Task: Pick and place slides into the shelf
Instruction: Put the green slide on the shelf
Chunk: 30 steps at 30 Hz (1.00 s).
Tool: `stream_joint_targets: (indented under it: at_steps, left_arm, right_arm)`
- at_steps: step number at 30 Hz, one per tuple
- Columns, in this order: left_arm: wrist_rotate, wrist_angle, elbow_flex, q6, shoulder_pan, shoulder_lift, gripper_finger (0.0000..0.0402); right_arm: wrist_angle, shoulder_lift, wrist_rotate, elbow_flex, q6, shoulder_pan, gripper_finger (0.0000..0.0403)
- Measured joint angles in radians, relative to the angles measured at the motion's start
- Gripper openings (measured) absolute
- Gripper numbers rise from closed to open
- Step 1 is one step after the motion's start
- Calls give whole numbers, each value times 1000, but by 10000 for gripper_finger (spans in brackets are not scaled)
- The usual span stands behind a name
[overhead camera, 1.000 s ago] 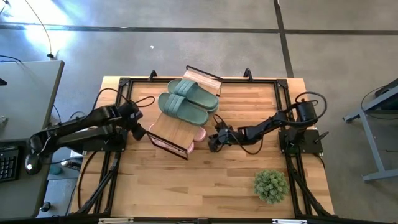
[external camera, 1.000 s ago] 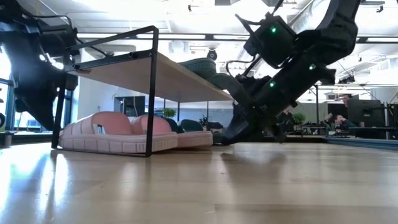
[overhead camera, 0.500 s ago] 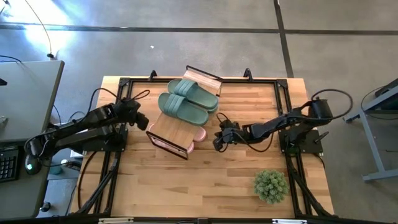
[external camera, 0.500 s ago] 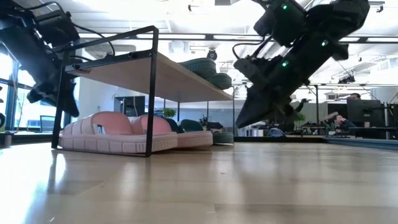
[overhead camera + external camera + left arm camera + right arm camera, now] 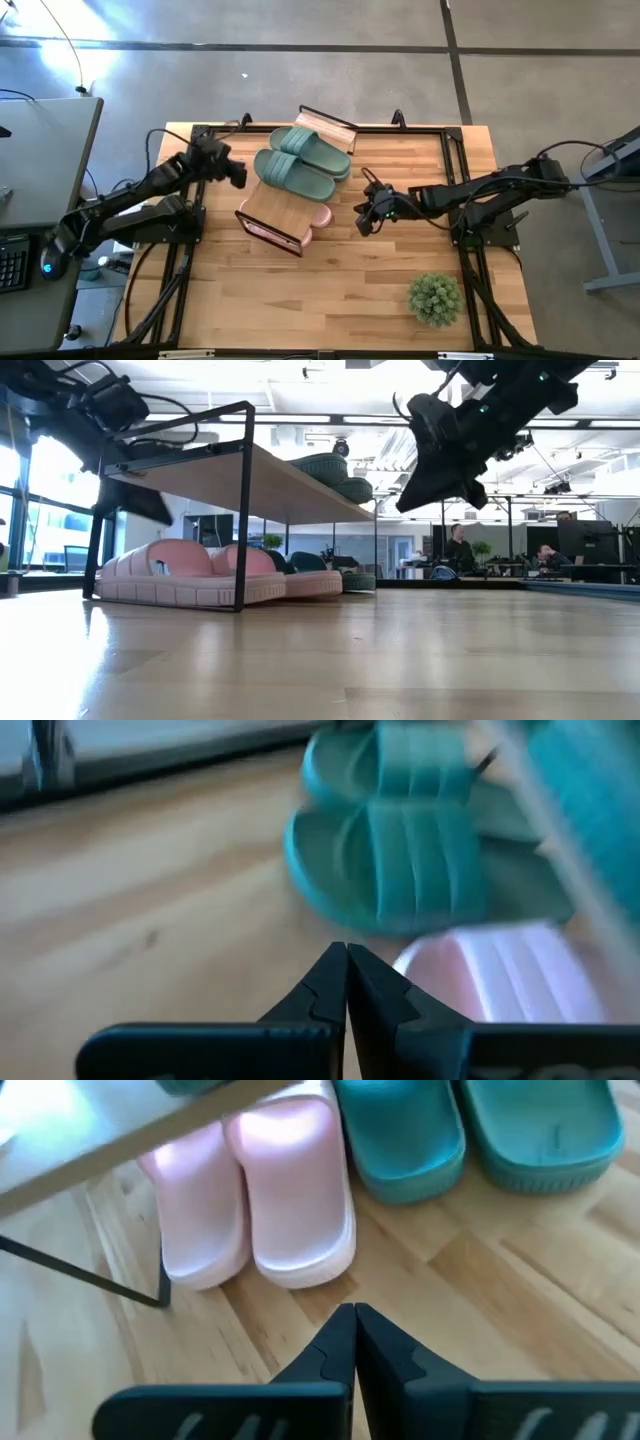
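Pink slides point(image 5: 250, 1190) sit under the shelf point(image 5: 278, 205) just ahead of my right gripper point(image 5: 352, 1342), green slides point(image 5: 300, 160) on top; both grippers, left gripper point(image 5: 346, 982) too, are pressed together, holding nothing.

No readable text, label, brand or number on anything in view.

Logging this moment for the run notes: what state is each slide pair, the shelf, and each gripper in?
Green slides on top: resting on the shelf's plank.
Pink slides: under the plank, on the table.
Shelf: upright.
Left gripper: shut, empty, raised.
Right gripper: shut, empty, raised.
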Motion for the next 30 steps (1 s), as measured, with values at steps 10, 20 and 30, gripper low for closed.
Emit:
stream_joint_targets:
  at_steps: [10, 20, 30]
  left_arm:
    - [449, 248, 4, 197, 361, 202, 0]
    - [559, 181, 79, 233, 389, 331, 0]
    - [499, 252, 78, 226, 244, 460, 0]
  right_arm:
    - [-27, -25, -27, 0, 91, -6, 0]
    - [-11, -2, -85, 0, 406, -145, 0]
    - [58, 104, -324, -1, 480, -309, 0]
